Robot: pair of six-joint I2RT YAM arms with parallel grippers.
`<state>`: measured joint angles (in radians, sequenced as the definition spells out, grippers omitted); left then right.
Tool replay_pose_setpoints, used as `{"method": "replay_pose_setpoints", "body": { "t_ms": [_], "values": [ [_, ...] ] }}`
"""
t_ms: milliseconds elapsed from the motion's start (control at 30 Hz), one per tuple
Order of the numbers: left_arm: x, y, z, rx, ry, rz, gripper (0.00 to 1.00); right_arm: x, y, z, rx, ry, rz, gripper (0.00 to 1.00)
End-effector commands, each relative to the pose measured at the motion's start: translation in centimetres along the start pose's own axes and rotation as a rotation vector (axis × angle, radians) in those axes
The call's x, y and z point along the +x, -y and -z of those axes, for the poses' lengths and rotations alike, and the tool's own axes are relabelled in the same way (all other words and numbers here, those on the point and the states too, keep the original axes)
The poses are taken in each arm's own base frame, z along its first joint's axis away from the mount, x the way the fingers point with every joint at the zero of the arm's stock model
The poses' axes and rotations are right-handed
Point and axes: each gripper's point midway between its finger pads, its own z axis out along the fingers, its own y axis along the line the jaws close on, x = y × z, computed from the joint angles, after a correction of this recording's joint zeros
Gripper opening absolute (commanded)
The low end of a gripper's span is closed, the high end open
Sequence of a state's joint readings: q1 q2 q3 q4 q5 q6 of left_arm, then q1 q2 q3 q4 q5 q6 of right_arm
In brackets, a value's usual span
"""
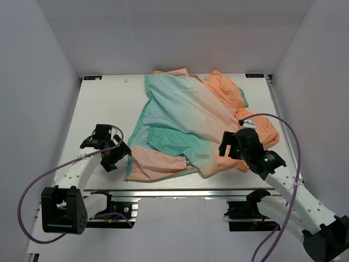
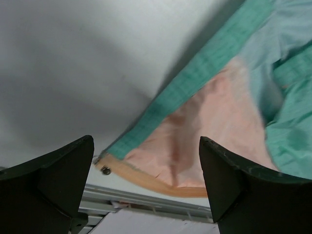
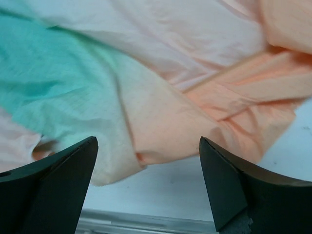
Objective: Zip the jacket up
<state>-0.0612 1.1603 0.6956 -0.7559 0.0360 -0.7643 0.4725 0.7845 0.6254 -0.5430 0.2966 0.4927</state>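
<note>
The jacket (image 1: pixel 196 128) lies crumpled and partly folded on the white table (image 1: pixel 103 103), filling the middle and right of it from the back edge almost to the near edge. Its cloth runs from teal through a pale wash to orange, with the strongest orange bunched at the right side. A teal band (image 2: pixel 195 83) runs along its left edge down to the near-left corner, where it meets an orange strip (image 2: pixel 146 179) that follows the near edge. At that corner sits a small metal piece (image 2: pixel 105 169); whether it is part of the zipper cannot be told.

The left claw (image 1: pixel 121 152) hangs just beside that near-left corner, over bare table, its two dark fingers (image 2: pixel 53 180) spread wide with nothing between them. In its wrist view the corner and the metal piece lie in the gap below.

The right claw (image 1: pixel 226 146) hangs over the jacket's near-right part, also spread wide and holding nothing. Its wrist view shows a folded edge (image 3: pixel 146 156) where teal meets orange, with bare table just below the fold.

A purple cable (image 1: pixel 289 142) loops from the right arm, and another (image 1: pixel 32 191) from the left. A metal rail (image 2: pixel 146 201) edges the table's near side.
</note>
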Motion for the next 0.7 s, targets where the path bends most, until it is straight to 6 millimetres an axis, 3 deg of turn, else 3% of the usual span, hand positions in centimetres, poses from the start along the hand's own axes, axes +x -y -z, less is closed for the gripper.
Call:
{"method": "replay_pose_setpoints", "body": {
  "t_ms": [0, 100, 133, 333, 433, 500, 567, 633, 667],
  "values": [
    [3.7, -2.2, 0.9, -0.012, -0.071, 0.022, 0.98, -0.3, -4.2, 1.2, -0.158, -0.012, 0.171, 0.89],
    [6.2, -1.9, 1.1, 0.057, -0.147, 0.042, 0.98, 3.2, -7.0, 1.0, -0.187, -0.088, 0.271, 0.89],
    [6.9, -2.7, 0.9, 0.032, -0.159, 0.046, 0.98, 4.4, -8.2, 1.2, -0.214, -0.109, 0.311, 0.89],
    [8.0, -4.1, -0.1, -0.027, -0.165, 0.086, 0.98, 9.5, -10.2, -0.2, -0.175, -0.21, 0.381, 0.89],
    [8.0, -4.3, -0.9, -0.039, -0.155, 0.113, 0.98, 10.5, -9.5, -1.3, -0.079, -0.219, 0.393, 0.89],
    [8.4, -4.3, -1.7, -0.03, -0.154, 0.129, 0.92, 11.2, -8.2, -1.9, 0.02, -0.244, 0.354, 0.86],
    [8.7, -4.5, -2.6, -0.027, -0.156, 0.134, 0.87, 11.2, -6.9, -2.3, 0.119, -0.228, 0.309, 0.79],
    [8.8, -4.5, -3.2, -0.024, -0.158, 0.133, 0.84, 10.7, -5.0, -2.0, 0.212, -0.207, 0.301, 0.63],
    [8.6, -4.4, -3.5, -0.027, -0.157, 0.133, 0.78, 10.7, -4.3, -1.7, 0.239, -0.203, 0.286, 0.25]
  ]
}}
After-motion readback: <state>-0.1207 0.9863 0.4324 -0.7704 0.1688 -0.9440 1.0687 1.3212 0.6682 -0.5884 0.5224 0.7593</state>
